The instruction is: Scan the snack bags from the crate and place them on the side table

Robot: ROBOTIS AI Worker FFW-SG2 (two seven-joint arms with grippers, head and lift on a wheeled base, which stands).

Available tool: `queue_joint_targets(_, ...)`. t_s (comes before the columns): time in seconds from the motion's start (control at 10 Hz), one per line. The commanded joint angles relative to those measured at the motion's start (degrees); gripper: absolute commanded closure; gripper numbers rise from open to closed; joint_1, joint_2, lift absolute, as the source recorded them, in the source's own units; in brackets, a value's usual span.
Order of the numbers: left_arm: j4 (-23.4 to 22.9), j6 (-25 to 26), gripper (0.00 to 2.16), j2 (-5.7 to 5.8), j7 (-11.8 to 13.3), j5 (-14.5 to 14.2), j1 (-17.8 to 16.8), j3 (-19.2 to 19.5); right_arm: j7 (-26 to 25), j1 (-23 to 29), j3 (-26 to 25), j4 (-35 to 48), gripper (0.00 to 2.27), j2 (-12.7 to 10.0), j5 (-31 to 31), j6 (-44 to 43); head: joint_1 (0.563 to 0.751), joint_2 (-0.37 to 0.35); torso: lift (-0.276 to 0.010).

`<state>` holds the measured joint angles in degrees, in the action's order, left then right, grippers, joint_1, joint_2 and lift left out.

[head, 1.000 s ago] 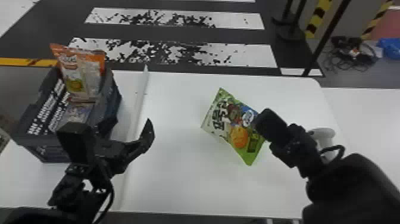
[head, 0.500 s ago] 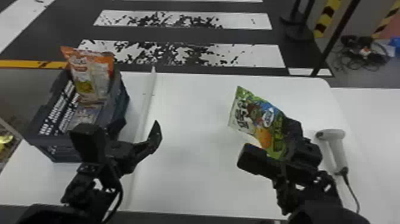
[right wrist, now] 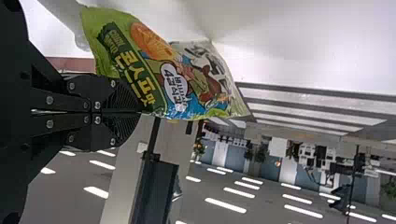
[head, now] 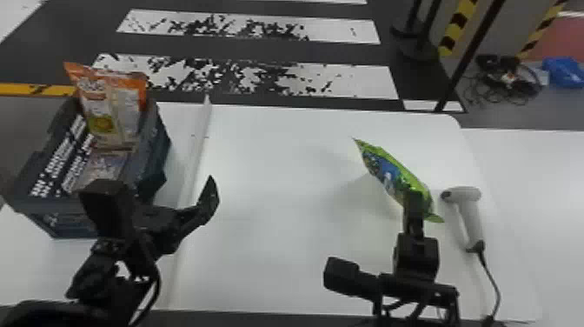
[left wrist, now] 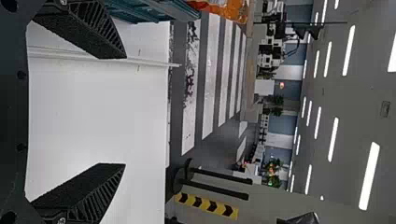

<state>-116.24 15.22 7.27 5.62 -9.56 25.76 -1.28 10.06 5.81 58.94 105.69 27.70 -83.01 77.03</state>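
Note:
Over the right part of the white table, my right gripper (head: 413, 208) is shut on the near edge of a green snack bag (head: 391, 176), which is tilted up on its side. In the right wrist view the right gripper (right wrist: 135, 112) pinches the edge of the snack bag (right wrist: 173, 79), its printed face in sight. At the left, my left gripper (head: 174, 195) stands open beside the dark crate (head: 152, 152); in the left wrist view the left gripper (left wrist: 123, 112) has nothing between its fingers. The crate holds an orange snack bag (head: 108, 113) upright and another package lying lower.
A white handheld scanner (head: 469, 208) with a cable lies on the table (head: 269, 182) just right of the held bag. A raised white strip (head: 195, 161) runs between crate and table middle. Black posts (head: 428, 26) stand on the floor behind.
The right gripper is still shut on the green bag, which has turned further up on edge, and shifted right. The head view has shifted slightly; the left gripper looks unchanged.

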Motion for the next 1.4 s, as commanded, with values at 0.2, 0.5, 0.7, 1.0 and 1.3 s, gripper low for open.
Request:
queue_joint_targets(0.2,0.2,-0.1,0.04,0.03,0.0,-0.2,0.0,0.0,-0.1,1.2,4.0,1.2,1.93,0.5,7.6,-3.1,0.695,0.001,-0.081)
queue_joint_targets(0.5,0.4,-0.5,0.04,0.12,0.1,-0.4,0.0,0.1,4.4,3.1,0.1,9.2,0.0,0.9,21.7,-5.9,0.695,0.04,-0.081)
queue_joint_targets(0.7,0.7,-1.0,0.04,0.12,0.1,-0.6,0.0,0.1,5.9,4.7,-5.8,14.3,0.06,0.9,30.9,-9.2,0.695,0.062,-0.081)
queue_joint_targets(1.0,0.8,-1.4,0.04,0.2,0.3,-1.0,0.1,0.3,7.5,8.3,-18.0,21.8,0.09,-0.2,49.2,-15.5,0.695,0.093,-0.081)
queue_joint_targets(1.3,0.9,-1.6,0.04,0.29,0.4,-1.2,0.2,0.4,7.4,10.6,-30.6,23.8,0.18,-4.0,64.3,-23.3,0.695,0.137,-0.081)
